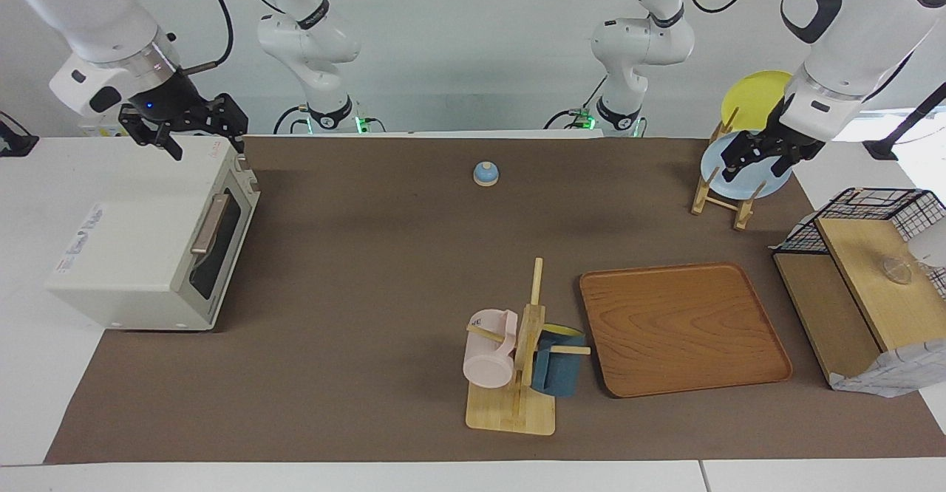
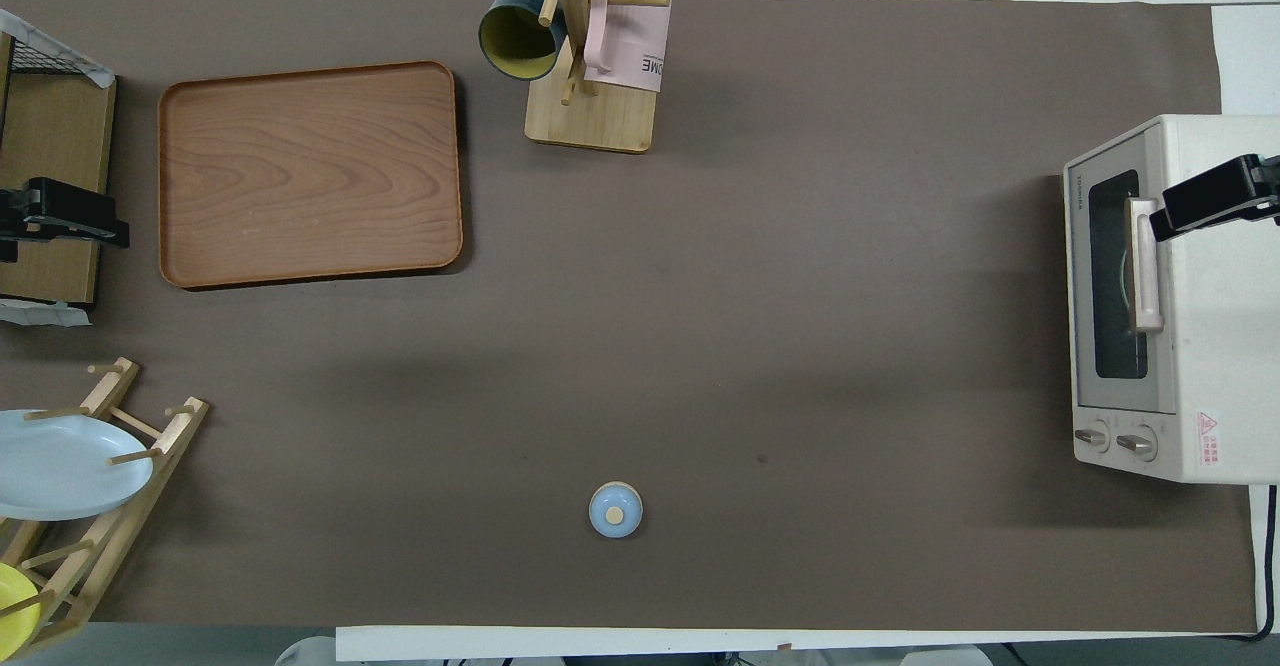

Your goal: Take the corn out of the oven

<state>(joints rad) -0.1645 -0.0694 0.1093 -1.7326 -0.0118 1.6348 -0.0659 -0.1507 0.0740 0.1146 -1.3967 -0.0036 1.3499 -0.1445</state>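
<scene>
The cream-white oven [image 1: 126, 255] stands at the right arm's end of the table with its dark glass door shut and the tan handle [image 1: 209, 224] across it. It also shows in the overhead view [image 2: 1200, 366]. The corn is hidden; I see nothing of it through the glass. My right gripper [image 1: 159, 145] is up in the air over the oven's top, fingers apart and empty; it also shows in the overhead view [image 2: 1200, 201]. My left gripper [image 1: 746, 163] hangs in the air at the left arm's end, holding nothing.
A wooden tray [image 1: 680, 329] and a mug tree [image 1: 521, 359] with a pink and a blue mug lie farther from the robots. A small blue domed lid [image 1: 485, 173] sits near the robots. A plate rack [image 1: 720, 196] and a black wire basket [image 1: 879, 207] are at the left arm's end.
</scene>
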